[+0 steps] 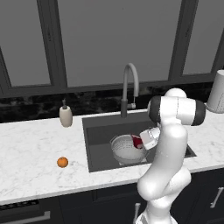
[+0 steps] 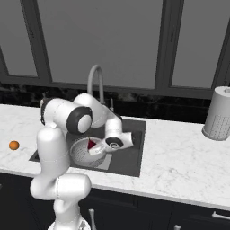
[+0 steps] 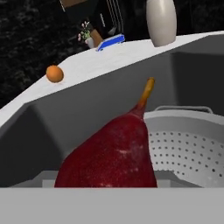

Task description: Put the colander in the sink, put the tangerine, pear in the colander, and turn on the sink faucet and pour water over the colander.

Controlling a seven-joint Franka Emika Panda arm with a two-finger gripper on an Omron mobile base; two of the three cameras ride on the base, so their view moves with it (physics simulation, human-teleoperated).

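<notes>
Marble counter (image 1: 30,144), pincer (image 1: 141,141) gripping pear (image 3: 109,155) over colander (image 1: 124,151), in sink (image 1: 100,127)

Colander (image 1: 126,148): silvery-white, perforated, upright on the floor of the dark grey sink (image 1: 98,131), directly below the pincer (image 1: 141,141). Pear (image 3: 109,157): dark red, stem up, held in the pincer above the colander's rim. Tangerine (image 1: 62,162): orange, on the counter (image 1: 35,148), well apart from the pincer. Sink faucet (image 1: 129,87): arched, behind the pincer.

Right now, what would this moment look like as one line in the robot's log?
colander: in sink | pear: at fingers, over colander | tangerine: on counter | sink faucet: no water
</notes>
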